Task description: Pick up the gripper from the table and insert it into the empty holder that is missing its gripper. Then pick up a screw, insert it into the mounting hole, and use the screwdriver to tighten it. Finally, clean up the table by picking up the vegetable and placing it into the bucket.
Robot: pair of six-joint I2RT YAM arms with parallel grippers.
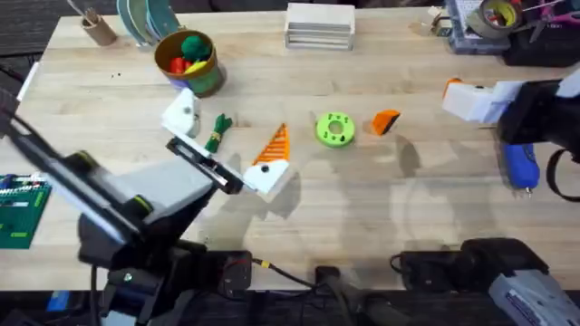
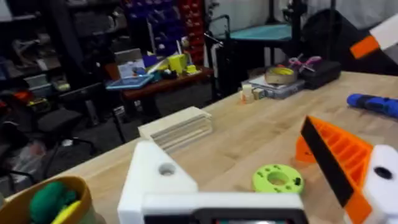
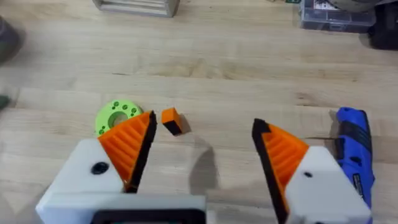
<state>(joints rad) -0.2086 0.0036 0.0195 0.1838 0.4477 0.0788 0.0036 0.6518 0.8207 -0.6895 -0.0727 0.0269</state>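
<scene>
My left gripper (image 1: 237, 136) stands open over the table (image 1: 362, 208). One finger is the bare white holder (image 1: 182, 114) (image 2: 155, 180); the other carries an orange ribbed pad (image 1: 275, 145). The green vegetable (image 1: 217, 132) lies between them. The loose orange gripper (image 1: 386, 121) (image 3: 171, 121) lies right of the green disc (image 1: 334, 129). My right gripper (image 3: 204, 122) is open, both orange pads showing, the orange piece just ahead of it. The blue screwdriver (image 1: 519, 165) (image 3: 354, 149) lies beside its finger. The bucket (image 1: 188, 62) stands at the back left with toys inside.
A stack of wooden slabs (image 1: 319, 25) sits at the back centre. A tape roll on a parts box (image 1: 489, 18) is at the back right. A green circuit board (image 1: 18, 208) lies at the left edge. Bare wood spreads in front of the disc.
</scene>
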